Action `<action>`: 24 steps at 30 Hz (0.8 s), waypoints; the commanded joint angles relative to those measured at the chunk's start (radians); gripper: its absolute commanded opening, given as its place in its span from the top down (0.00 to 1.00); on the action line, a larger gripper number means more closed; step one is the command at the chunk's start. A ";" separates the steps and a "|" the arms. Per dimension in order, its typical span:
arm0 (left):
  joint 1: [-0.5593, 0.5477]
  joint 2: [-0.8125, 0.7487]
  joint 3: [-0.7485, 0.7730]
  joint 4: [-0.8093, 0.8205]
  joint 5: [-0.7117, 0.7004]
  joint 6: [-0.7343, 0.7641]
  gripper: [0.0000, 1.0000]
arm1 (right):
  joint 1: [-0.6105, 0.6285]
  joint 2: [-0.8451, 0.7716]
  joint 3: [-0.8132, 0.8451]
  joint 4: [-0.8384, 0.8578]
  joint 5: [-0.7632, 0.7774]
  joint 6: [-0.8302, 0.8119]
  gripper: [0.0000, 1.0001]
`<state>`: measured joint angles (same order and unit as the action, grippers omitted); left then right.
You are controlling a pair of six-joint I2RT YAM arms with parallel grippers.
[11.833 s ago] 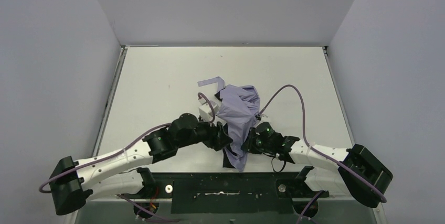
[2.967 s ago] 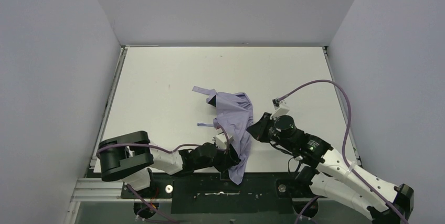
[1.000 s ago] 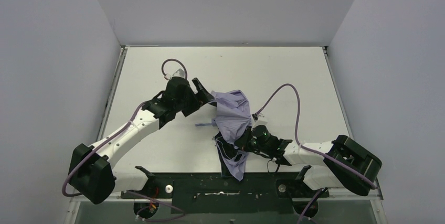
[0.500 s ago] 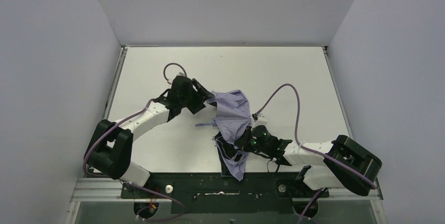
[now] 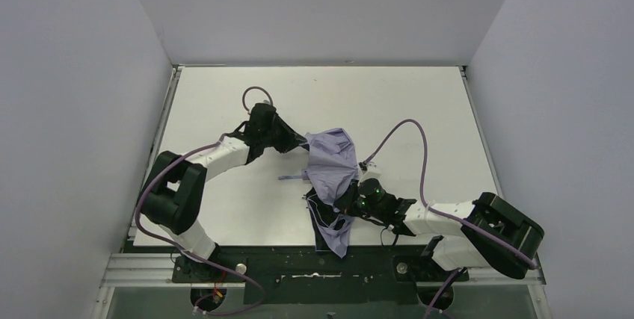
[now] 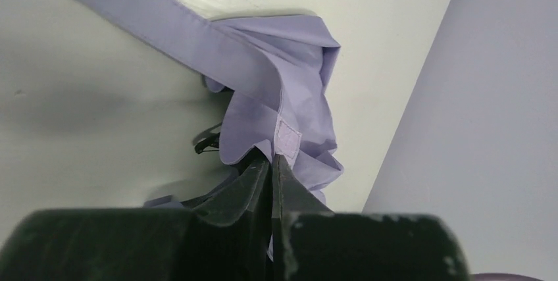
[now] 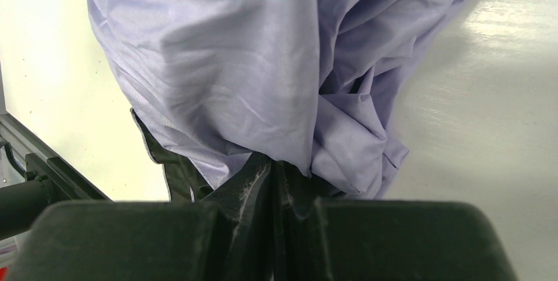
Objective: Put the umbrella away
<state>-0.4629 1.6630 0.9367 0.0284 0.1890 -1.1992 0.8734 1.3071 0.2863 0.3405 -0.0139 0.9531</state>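
The umbrella point(image 5: 333, 162) lies crumpled in the middle of the white table, pale lavender fabric loose, its near end hanging over the front edge. My left gripper point(image 5: 300, 142) is at its far left corner, shut on a fabric flap with a small sewn tab point(image 6: 287, 141); in the left wrist view the jaws point(image 6: 271, 157) meet with a sliver of lavender between them. My right gripper point(image 5: 345, 199) is shut on the fabric's near right side; in the right wrist view the folds point(image 7: 263, 64) bunch over the closed tips point(image 7: 273, 161). Shaft and handle are hidden.
A long lavender strap point(image 6: 151, 24) runs away from the flap across the table point(image 5: 224, 95). Purple cables point(image 5: 407, 128) loop above both arms. A black rail point(image 5: 299, 268) lines the near edge. Grey walls point(image 5: 75, 110) enclose the table on three sides.
My left gripper has gone from open to shut on the umbrella's far left flap, and its arm has swung in closer. The right arm and umbrella body have not moved.
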 commanded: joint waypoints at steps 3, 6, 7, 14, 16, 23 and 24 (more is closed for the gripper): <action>0.024 -0.013 0.129 0.097 0.115 0.087 1.00 | 0.007 0.038 -0.027 -0.139 0.086 -0.045 1.00; 0.027 -0.036 0.171 0.113 0.163 0.124 1.00 | 0.009 0.043 -0.025 -0.138 0.089 -0.044 1.00; 0.027 -0.042 0.188 0.115 0.177 0.140 1.00 | 0.009 0.044 -0.023 -0.137 0.090 -0.047 1.00; -0.001 -0.104 0.272 0.130 0.315 0.240 1.00 | 0.012 0.062 -0.007 -0.134 0.104 -0.041 1.00; -0.020 -0.135 0.270 0.130 0.328 0.263 1.00 | 0.012 0.068 0.005 -0.137 0.124 -0.031 1.00; -0.105 -0.281 0.210 0.094 0.292 0.330 1.00 | 0.005 0.111 0.074 -0.107 0.202 -0.004 1.00; -0.121 -0.306 0.188 0.092 0.274 0.332 1.00 | 0.004 0.118 0.086 -0.102 0.202 -0.008 1.00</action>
<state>-0.5404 1.4742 1.1503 0.0826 0.4709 -0.9268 0.8848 1.3769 0.3500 0.3386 0.0624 0.9630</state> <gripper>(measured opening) 0.005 0.032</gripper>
